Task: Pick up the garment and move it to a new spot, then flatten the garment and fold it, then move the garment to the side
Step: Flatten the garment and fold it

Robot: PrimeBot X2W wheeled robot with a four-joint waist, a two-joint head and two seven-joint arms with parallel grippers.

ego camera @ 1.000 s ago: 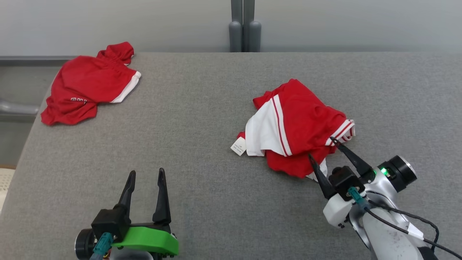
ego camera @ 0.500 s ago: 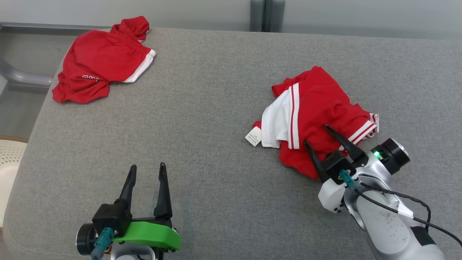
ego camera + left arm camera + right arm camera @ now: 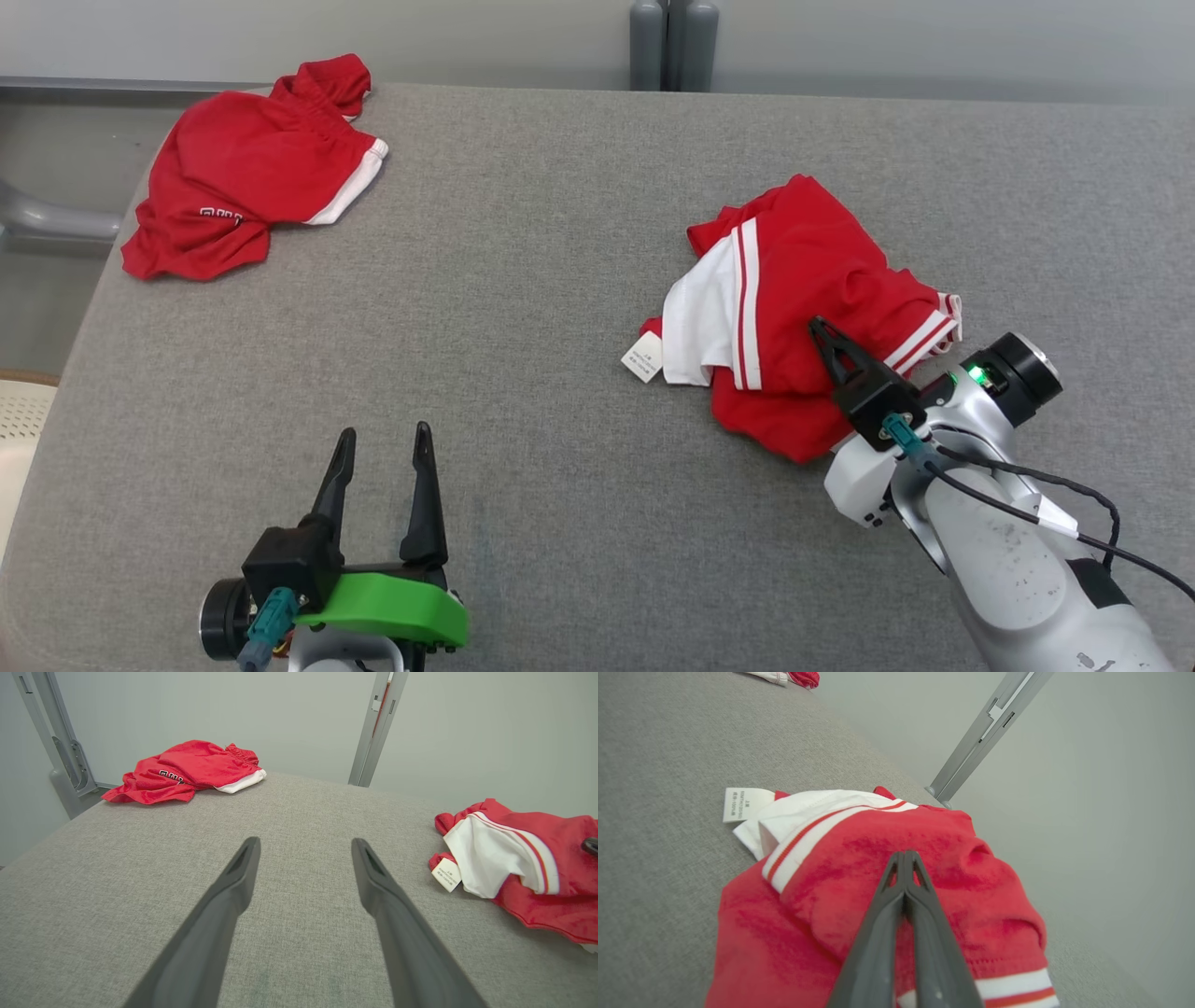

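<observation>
The garment [image 3: 794, 280] is a crumpled red piece with white panels, red-and-white stripes and a white label, lying right of centre on the grey table [image 3: 523, 308]. My right gripper [image 3: 820, 325] reaches onto its near right part, shut, with its fingertips pressed into the red cloth. In the right wrist view the closed gripper [image 3: 904, 855] lies on the garment [image 3: 822, 882]. My left gripper [image 3: 385, 431] stands open near the front edge, holding nothing. The left wrist view has that gripper [image 3: 303, 842] over bare table, with the garment [image 3: 514, 858] off to the right.
A second red garment [image 3: 243, 168] lies bunched at the table's far left corner, also seen in the left wrist view [image 3: 187, 767]. A grey post [image 3: 672, 42] rises behind the far edge. A pale perforated basket [image 3: 19, 420] sits beyond the left edge.
My right gripper moved forward onto the garment and went from wide open to shut on the cloth. The head camera shifted between frames. The left gripper stayed open.
</observation>
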